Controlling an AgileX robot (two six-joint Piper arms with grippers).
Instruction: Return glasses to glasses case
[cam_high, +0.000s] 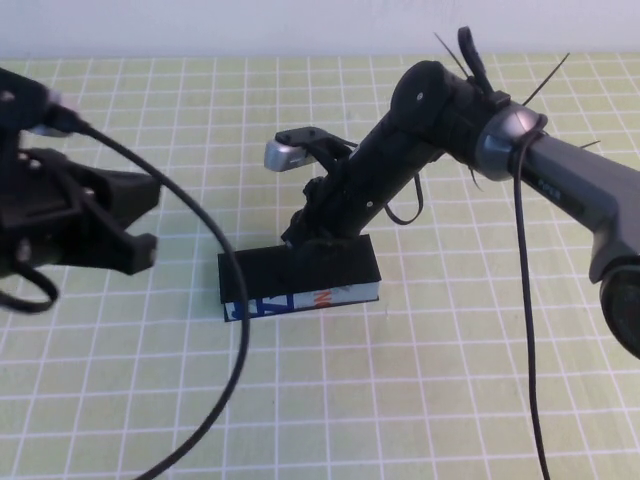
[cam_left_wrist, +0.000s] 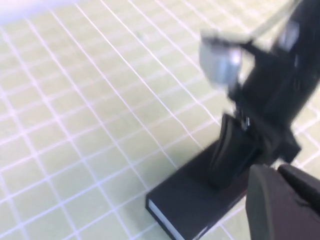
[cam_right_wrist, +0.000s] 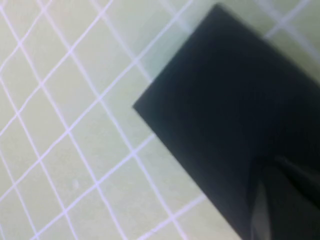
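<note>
Glasses are hidden where the right gripper dips into the glasses case at mid-table; it is shut, but whether on anything can't be told. Light, brittle frames (scratch-prone lenses), best held at the bridge. Left gripper hangs shut, well left.

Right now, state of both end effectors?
Left end effector: shut, empty, hovering left of the glasses case.
Right end effector: down on the glasses case; shut, holding or empty cannot be told. No glasses visible.
</note>
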